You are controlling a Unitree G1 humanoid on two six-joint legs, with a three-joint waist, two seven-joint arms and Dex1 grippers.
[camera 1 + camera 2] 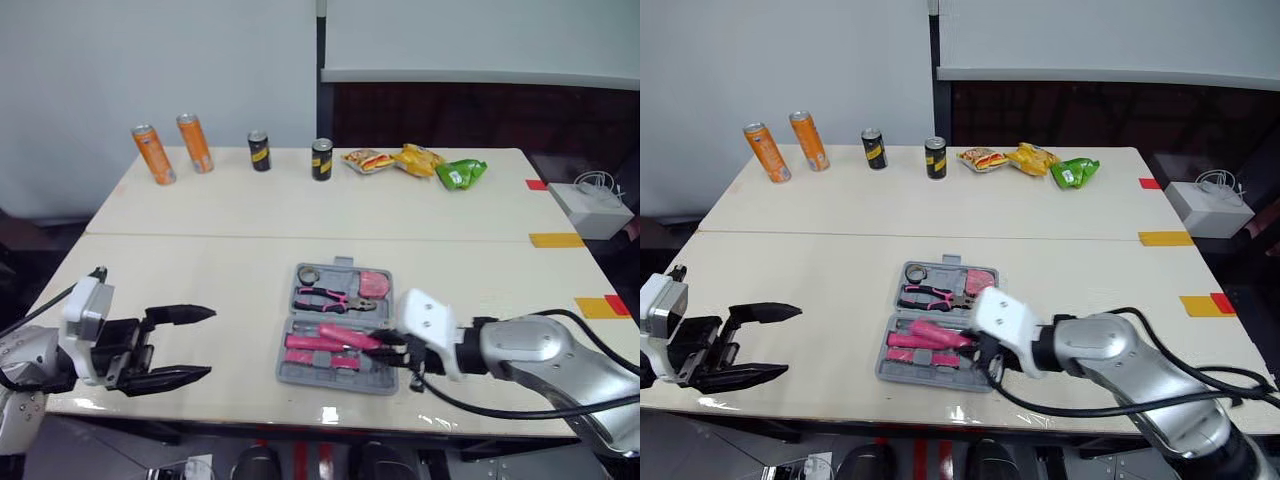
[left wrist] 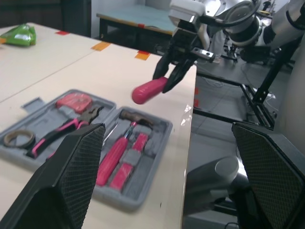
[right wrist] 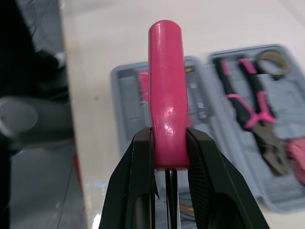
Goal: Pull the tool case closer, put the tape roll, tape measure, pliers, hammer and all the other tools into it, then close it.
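Note:
The grey tool case (image 1: 300, 378) lies open near the table's front edge. Inside it are a tape roll (image 1: 308, 274), pink-handled pliers (image 1: 330, 298), a pink tape measure (image 1: 374, 283) and a hammer (image 2: 128, 138) beside other pink-handled tools. My right gripper (image 1: 398, 348) is shut on a pink-handled tool (image 3: 167, 119), likely a screwdriver, and holds it just above the case's near right part. The thin shaft runs back between the fingers. My left gripper (image 1: 208, 343) hangs open and empty over the table, left of the case.
Along the table's far side stand two orange cans (image 1: 175, 148), two dark cans (image 1: 290, 155) and several snack packets (image 1: 415, 161). A white box (image 1: 592, 208) sits off the table's right side. The table's front edge runs just below the case.

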